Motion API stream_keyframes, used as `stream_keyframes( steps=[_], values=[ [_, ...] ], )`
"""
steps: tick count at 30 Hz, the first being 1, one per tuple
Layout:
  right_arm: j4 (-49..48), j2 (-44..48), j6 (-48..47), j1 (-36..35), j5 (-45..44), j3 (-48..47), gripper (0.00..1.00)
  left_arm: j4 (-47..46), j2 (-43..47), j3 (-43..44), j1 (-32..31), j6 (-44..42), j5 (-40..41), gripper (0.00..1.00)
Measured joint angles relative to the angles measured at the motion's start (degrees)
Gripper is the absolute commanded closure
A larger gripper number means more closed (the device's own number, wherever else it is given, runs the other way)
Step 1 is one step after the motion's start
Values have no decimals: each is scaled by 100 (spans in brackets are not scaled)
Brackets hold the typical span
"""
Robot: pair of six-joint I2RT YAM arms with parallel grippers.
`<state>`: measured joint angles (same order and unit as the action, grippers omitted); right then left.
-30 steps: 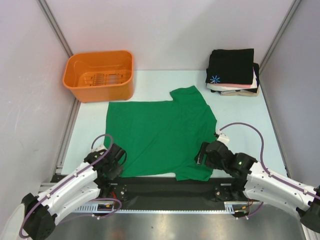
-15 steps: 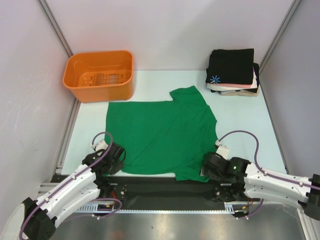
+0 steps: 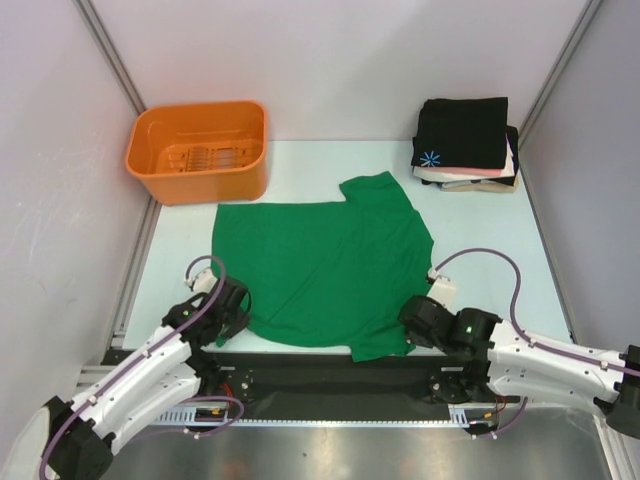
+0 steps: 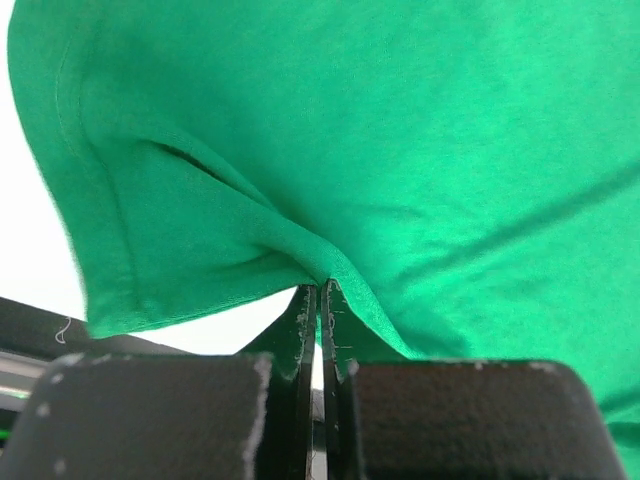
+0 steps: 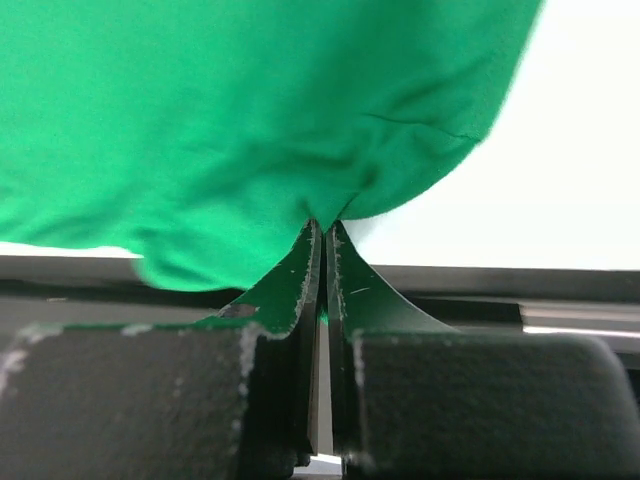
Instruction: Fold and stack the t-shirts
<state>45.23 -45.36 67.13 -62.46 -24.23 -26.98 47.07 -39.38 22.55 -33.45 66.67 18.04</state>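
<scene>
An orange basket (image 3: 197, 150) sits at the far left of the tabletop (image 3: 490, 240). Nearer, the left claw (image 4: 320, 295) is pinched together on the near-left corner of the green t-shirt (image 3: 320, 265), which lies spread across the middle. The right claw (image 5: 322, 232) is clamped on its near-right edge (cloth bunches at the tips). At the far right rests a stack of folded t-shirts (image 3: 463, 135), a black one on top.

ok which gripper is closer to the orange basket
Left. The left gripper holds the green t-shirt's near hem on the orange basket's side; the right gripper holds it at the opposite corner.
</scene>
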Motion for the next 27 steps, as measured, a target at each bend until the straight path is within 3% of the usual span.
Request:
stream_keyframes(
  steps=[6, 11, 19, 27],
  values=[
    [-179, -745, -750, 656, -125, -1145, 100, 15, -914, 957, 173, -555, -153, 100],
    [-485, -1309, -1550, 1526, 9, -1746, 100, -83, -1440, 1469, 763, -1244, -455, 100],
    [-979, -2319, -2623, 2533, 345, -2435, 100, -247, -2625, 2177, 1506, -2297, -850, 100],
    [-1392, -3126, -3268, 3394, 726, -2911, 100, -446, -3696, 2905, 1810, -2883, -1121, 100]
  ],
)
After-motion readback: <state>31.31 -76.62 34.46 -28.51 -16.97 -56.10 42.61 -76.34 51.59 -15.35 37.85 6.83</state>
